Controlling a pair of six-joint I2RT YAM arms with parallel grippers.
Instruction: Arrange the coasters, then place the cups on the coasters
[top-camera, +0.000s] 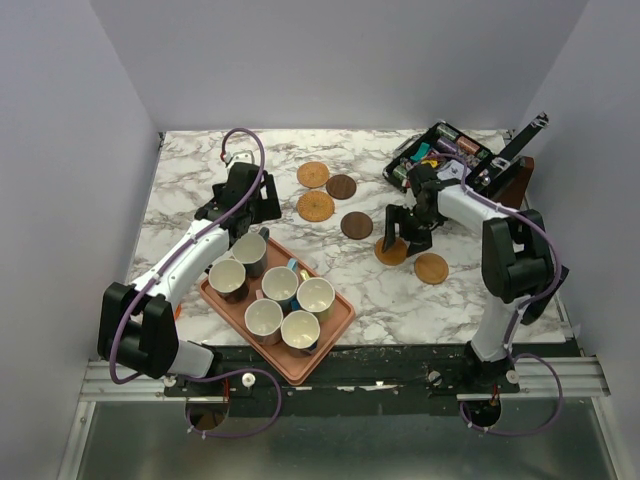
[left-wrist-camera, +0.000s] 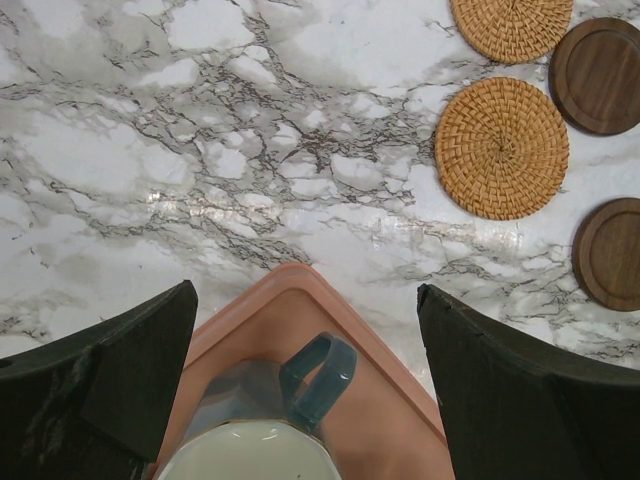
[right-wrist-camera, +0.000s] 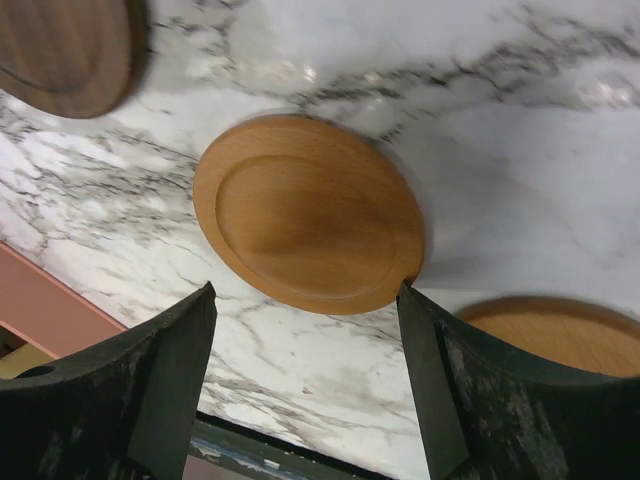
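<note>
Clearly the right fingers (right-wrist-camera: 150, 400) are the nearer pair: they stand apart with a smooth tan wooden coaster (right-wrist-camera: 310, 215) on the marbled bench (right-wrist-camera: 520, 120) between their tips, mid-frame in the wrist view, though I cannot tell whether they pinch its rim. Round and shallow-lipped, it has no long axis; the left fingers (left-wrist-camera: 100, 380) gape wide over a glazed cup (left-wrist-camera: 270, 420) on the pink tray (left-wrist-camera: 290, 320).

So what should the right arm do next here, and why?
Probably slide the light wooden coaster toward the dark one with the right gripper, then let go: its jaws stand either side of that disc. The cups all sit in the tray, so arranging comes first.
</note>
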